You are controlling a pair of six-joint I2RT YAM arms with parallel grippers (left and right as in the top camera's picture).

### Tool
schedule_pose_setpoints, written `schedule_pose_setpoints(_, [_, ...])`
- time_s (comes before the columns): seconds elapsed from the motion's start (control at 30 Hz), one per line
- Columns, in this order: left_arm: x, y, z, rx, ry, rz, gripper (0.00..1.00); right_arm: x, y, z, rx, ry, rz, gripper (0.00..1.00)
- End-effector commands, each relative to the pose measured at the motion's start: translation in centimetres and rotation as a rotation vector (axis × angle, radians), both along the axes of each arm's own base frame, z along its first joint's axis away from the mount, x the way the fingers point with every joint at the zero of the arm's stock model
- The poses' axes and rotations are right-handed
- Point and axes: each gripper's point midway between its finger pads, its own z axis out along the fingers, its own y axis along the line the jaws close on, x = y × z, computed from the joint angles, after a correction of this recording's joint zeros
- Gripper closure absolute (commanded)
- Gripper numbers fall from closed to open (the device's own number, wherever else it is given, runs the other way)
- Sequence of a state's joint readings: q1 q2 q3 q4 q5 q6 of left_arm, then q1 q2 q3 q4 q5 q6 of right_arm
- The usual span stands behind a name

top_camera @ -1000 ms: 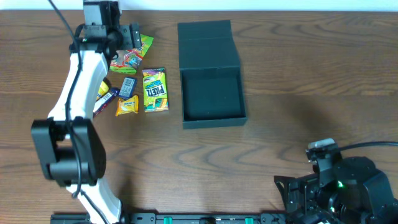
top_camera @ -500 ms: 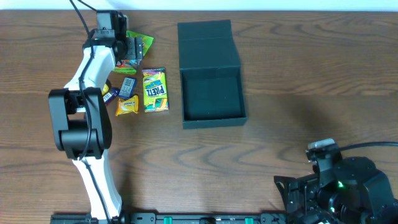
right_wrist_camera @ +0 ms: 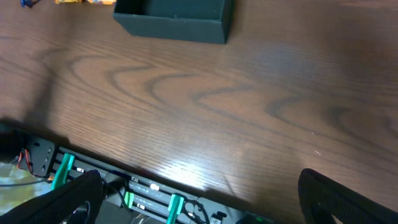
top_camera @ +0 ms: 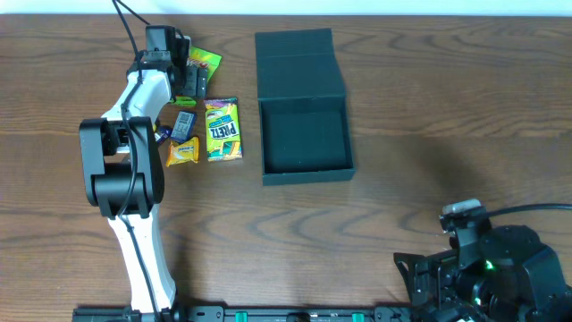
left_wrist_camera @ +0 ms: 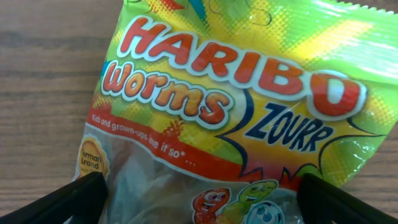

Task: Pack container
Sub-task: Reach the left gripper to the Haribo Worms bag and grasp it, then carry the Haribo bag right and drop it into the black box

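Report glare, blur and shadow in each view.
Overhead: even light, sharp, but the black container shows little interior detail. Left wrist: the Haribo bag fills the frame, print crisp, mild sheen top right; the fingers of the left hand are dark and soft. Right wrist: a bright glare patch on the table near the bottom; the container looks slightly soft.

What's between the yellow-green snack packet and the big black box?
Only bare wooden table, seen from overhead: the snack packet and the container sit apart with nothing between.
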State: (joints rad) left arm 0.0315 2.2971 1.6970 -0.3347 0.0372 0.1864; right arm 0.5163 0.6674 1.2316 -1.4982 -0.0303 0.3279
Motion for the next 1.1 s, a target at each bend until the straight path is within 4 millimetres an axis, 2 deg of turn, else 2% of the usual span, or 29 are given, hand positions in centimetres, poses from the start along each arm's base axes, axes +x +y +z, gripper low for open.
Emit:
schedule_pose_setpoints(0.0, [0.0,0.6,-1.4,0.021,0.026,-0.007,0.17,0.1,-0.1,0.4,-0.004,-0.017,0.005,0.01])
schedule_pose_setpoints(0.13, [0.0,0.8,-1.4,0.027,0.025,-0.002,0.44,0.1,-0.1,0.4,-0.004,-0.017,0.005,0.01])
schedule_pose_setpoints(0.37, [0.0,0.8,-1.4,0.027,0.027,-0.002,0.74,0.1,-0.1,0.4,-0.004,-0.017,0.005,0.01])
schedule_pose_setpoints(0.47, [-0.1,0.8,-1.5,0.026,0.03,-0.002,0.94,0.1,-0.1,0.4,-0.004,-0.017,0.005,0.01])
schedule_pose_setpoints(0.77, [0.2,0.8,-0.9,0.029,0.016,-0.002,0.94,0.1,-0.1,0.4,-0.004,-0.017,0.005,0.01])
schedule_pose_setpoints(0.87, [0.9,0.7,1.1,0.032,-0.027,0.003,0.94,0.1,-0.1,0.4,-0.004,-0.017,0.005,0.01])
schedule_pose_setpoints(1.07, [2.2,1.5,6.7,0.068,-0.137,0.085,0.94,0.1,-0.1,0.4,-0.004,-0.017,0.005,0.01])
